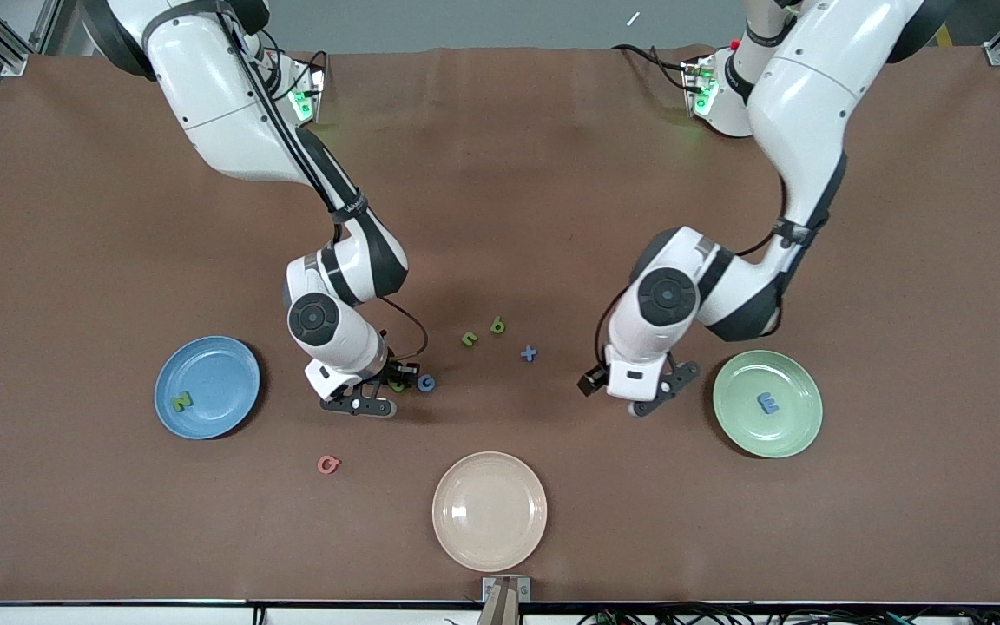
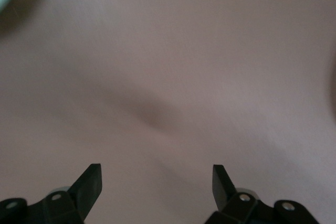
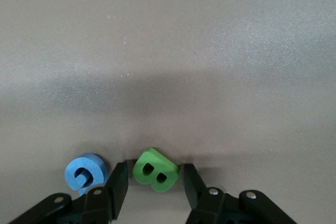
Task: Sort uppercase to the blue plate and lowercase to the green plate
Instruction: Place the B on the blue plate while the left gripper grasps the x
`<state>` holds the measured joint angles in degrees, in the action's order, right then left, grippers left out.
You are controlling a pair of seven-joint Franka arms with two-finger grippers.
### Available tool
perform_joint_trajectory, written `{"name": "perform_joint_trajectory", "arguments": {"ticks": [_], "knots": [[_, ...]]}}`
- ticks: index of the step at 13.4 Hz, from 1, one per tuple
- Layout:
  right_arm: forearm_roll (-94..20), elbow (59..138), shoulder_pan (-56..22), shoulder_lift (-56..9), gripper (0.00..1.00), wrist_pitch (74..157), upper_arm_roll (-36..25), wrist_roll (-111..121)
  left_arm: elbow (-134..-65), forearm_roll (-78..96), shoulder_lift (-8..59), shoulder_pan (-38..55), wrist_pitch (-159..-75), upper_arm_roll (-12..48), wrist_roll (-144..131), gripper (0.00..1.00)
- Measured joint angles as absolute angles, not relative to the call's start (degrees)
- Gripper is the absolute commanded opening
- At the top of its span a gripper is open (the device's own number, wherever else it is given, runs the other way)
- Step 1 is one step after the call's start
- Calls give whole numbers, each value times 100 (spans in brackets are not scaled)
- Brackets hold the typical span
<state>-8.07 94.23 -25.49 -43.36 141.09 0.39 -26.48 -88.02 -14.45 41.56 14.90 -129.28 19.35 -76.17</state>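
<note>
A: Right gripper [image 3: 155,190]?
B: Down at the table, jaws either side of the green B [image 3: 155,169], pads at its flanks. Still part open around it; I'd call it not yet gripped. Blue G [image 3: 86,171] lies just beside, outside one finger.
A: Handling?
B: Foam, so light and squashy, probably not slippery. Pinch across the sides, gently. B looks flat on the table, its long axis running roughly across the jaw gap.
A: Left gripper [image 2: 156,182]?
B: Spread wide, empty, over bare table beside the green plate [image 1: 791,430]; that arm is moving.
A: Rest?
B: Green Z [image 1: 180,401] on the blue plate [image 1: 226,351], blue m [image 1: 766,402] on green. n [image 1: 469,338], b [image 1: 497,325], x [image 1: 529,353] mid-table; red Q [image 1: 328,464] nearer the camera.
</note>
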Motion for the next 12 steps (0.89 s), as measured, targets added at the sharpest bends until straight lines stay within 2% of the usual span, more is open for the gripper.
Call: {"name": "perform_joint_trajectory", "arguments": {"ticks": [1, 4, 6, 12], "knots": [[-807, 9423, -2549, -4337, 51, 14119, 39, -2648, -8681, -1445, 4295, 1653, -12934, 1930, -7932, 84], [-806, 9422, -2549, -4337, 30, 14129, 36, -2648, -8293, -1445, 4698, 2044, -12964, 1923, -8610, 78], [-806, 9413, -2550, -4318, 15, 14135, 36, -2648, -8125, -1445, 4885, 2246, -13022, 1917, -8989, 70], [-799, 9371, -2496, -4320, 10, 14116, -91, -2595, -7973, -1445, 5113, 2559, -13054, 1885, -9396, 60]]}}
